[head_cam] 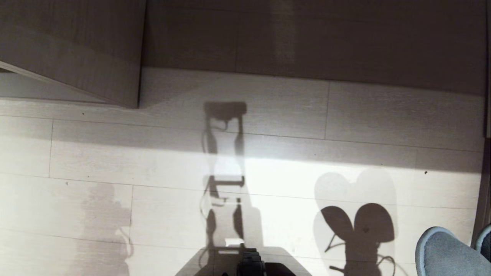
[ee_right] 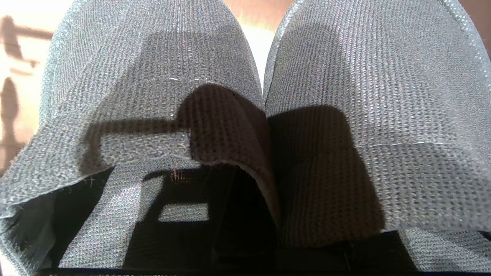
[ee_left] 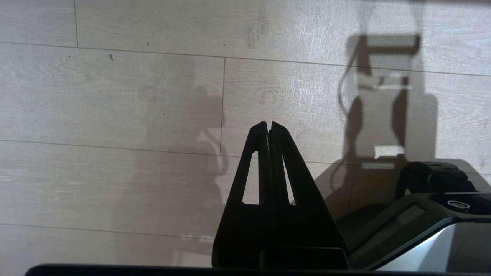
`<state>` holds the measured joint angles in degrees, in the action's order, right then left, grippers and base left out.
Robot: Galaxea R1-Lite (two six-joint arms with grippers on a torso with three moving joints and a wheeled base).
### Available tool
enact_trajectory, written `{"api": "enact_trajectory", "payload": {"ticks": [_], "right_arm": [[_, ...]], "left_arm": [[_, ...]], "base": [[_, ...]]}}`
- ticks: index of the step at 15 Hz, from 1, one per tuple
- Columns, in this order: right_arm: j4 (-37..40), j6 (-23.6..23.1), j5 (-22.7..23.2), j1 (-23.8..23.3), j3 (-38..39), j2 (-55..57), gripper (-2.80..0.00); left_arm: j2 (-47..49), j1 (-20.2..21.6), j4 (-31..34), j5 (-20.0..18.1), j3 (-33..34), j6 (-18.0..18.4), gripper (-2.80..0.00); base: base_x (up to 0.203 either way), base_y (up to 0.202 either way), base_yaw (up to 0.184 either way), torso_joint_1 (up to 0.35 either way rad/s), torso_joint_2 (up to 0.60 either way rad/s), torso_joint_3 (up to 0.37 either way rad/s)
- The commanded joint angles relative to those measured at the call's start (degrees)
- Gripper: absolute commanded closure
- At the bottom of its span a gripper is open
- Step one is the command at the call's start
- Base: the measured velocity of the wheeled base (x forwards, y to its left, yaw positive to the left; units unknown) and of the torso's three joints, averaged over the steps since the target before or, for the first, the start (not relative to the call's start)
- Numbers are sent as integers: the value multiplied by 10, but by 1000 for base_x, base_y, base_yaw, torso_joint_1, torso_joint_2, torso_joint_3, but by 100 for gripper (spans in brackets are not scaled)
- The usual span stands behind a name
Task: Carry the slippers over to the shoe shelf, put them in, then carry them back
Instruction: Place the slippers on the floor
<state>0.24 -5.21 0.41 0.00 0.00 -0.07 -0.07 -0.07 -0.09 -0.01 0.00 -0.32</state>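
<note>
While most of the head view is taken up by the pale wood-plank floor (head_cam: 115,153), a grey-brown wood-grain unit (head_cam: 307,38) runs along its far edge, with a projecting panel (head_cam: 76,46) of the same wood reaching out over the planks on the robot's left. A bright band of light crosses the floor in front of the unit, and long shadows of the robot's trunk and arms fall across it toward the unit. Nearer than the unit, at the floor's close edge, a dark part of the robot's base (head_cam: 251,264) shows.

The slippers (ee_right: 345,96), grey knit fabric with rounded toes, hang side by side off the floor on the robot's right, far from the unit; their toes (head_cam: 445,249) just enter the head view. The right gripper (ee_right: 245,214) is pinched on their inner edges, where one upper folds over the black fingers.

The left gripper (ee_left: 268,128) hangs above bare planks, its black fingers (ee_left: 284,165) pressed together on nothing.
</note>
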Motion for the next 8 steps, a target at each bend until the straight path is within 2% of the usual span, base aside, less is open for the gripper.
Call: {"api": "enact_trajectory", "payload": {"ticks": [1,8], "right_arm": [[0,0,0,0,0,1,0],[0,2,0,0,0,1,0]], "left_arm": [[0,0,0,0,0,0,0],[0,0,0,0,0,0,0]], "base": [[0,0,0,2,4,-200],[0,0,0,2,4,-197]]}}
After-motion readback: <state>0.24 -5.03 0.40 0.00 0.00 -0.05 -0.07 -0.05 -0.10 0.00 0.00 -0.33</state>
